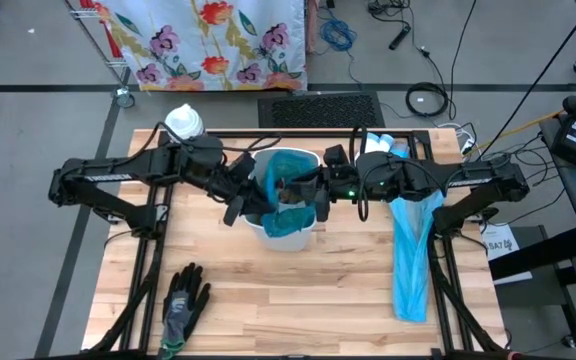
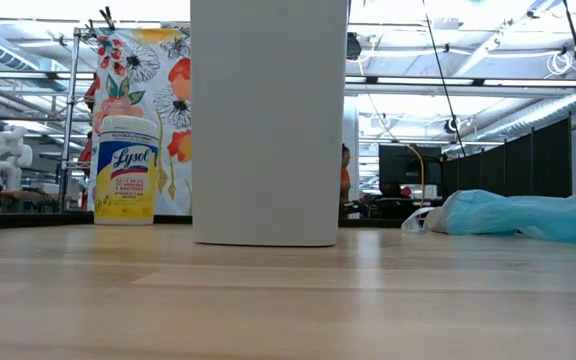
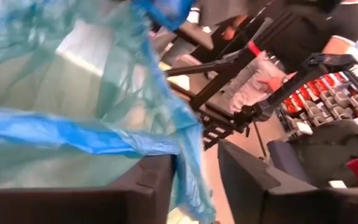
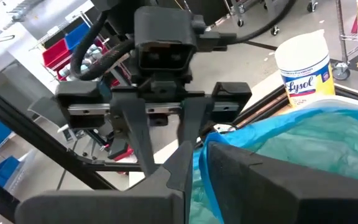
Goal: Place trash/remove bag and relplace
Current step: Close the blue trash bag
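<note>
A white bin (image 1: 290, 232) stands upright on the wooden table's middle, lined with a thin blue bag (image 1: 290, 165) whose rim is raised above the bin's mouth. My left gripper (image 1: 258, 200) reaches the bag's rim from the left. In its wrist view the fingers stand apart with blue film (image 3: 188, 168) hanging in the gap (image 3: 194, 186). My right gripper (image 1: 313, 190) meets the rim from the right, nearly shut on it (image 4: 196, 186). The trash does not show in any view. My left gripper is open. The bag's rim film (image 3: 182, 177) hangs in the gap and lies against the inner face of one finger (image 3: 148, 186); the other finger stands clear of it. My right gripper pinches an edge of the bag's rim (image 4: 202, 155) between its two fingers, coming almost level from the table's right side. The film rises out of the narrow gap and spreads toward the bin's mouth.
A second blue bag (image 1: 413, 250) lies stretched out on the table's right side, its bunched end (image 2: 518, 215) resting on the wood. A black-and-grey glove (image 1: 183, 305) lies near the front left. A Lysol canister (image 1: 185, 122) stands at the far left edge.
</note>
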Action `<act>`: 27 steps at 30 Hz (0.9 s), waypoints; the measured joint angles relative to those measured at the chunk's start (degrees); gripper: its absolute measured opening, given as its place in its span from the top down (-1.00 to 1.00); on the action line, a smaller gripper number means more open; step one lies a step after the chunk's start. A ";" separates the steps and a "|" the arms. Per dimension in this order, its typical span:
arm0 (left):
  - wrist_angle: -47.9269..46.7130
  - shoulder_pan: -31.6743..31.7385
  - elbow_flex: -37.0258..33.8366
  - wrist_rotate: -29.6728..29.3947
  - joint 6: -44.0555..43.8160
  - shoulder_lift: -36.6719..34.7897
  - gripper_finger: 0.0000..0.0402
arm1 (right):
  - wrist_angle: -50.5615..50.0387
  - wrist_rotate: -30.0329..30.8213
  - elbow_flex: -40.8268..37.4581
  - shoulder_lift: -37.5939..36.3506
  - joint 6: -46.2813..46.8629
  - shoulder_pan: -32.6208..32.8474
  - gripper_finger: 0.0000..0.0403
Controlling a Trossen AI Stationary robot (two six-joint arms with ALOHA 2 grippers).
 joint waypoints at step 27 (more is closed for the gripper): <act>-25.58 4.65 0.04 -8.17 4.84 -8.52 0.26 | -0.94 0.39 0.00 0.52 0.24 -0.28 0.80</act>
